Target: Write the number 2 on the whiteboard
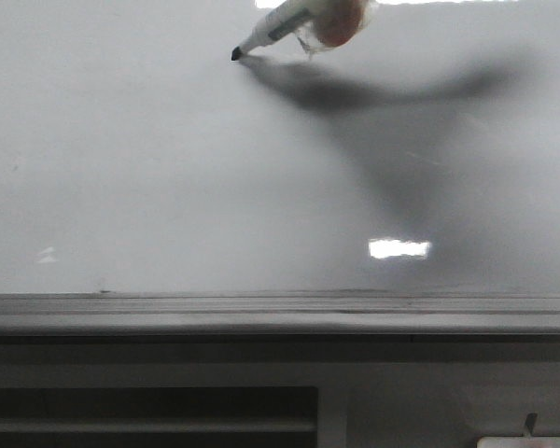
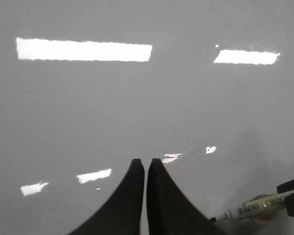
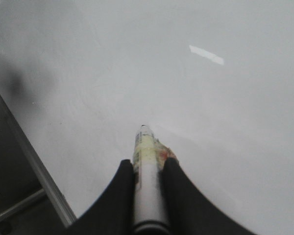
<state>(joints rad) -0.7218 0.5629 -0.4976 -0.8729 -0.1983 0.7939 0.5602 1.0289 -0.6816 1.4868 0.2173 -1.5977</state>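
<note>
Right end effector (image 3: 148,169) clamped on marker (image 3: 146,166)

Whiteboard (image 1: 168,168): 1, glossy, with 1 grey ledge (image 1: 261,313) along its lower edge. No marker line is visible on it.

Marker (image 1: 275,28): 1, white-barrelled with a black tip, clamped between the fingers of the right gripper (image 3: 148,169); tip at or just off the board ahead of those fingers.

Grippers: 2. Right gripper, 1, closed around the marker. Left gripper (image 2: 146,169), 1, fingers pressed together, nothing between them.

Ceiling-light reflections on the board ahead of the left gripper: 2 large bars, several smaller patches.
</note>
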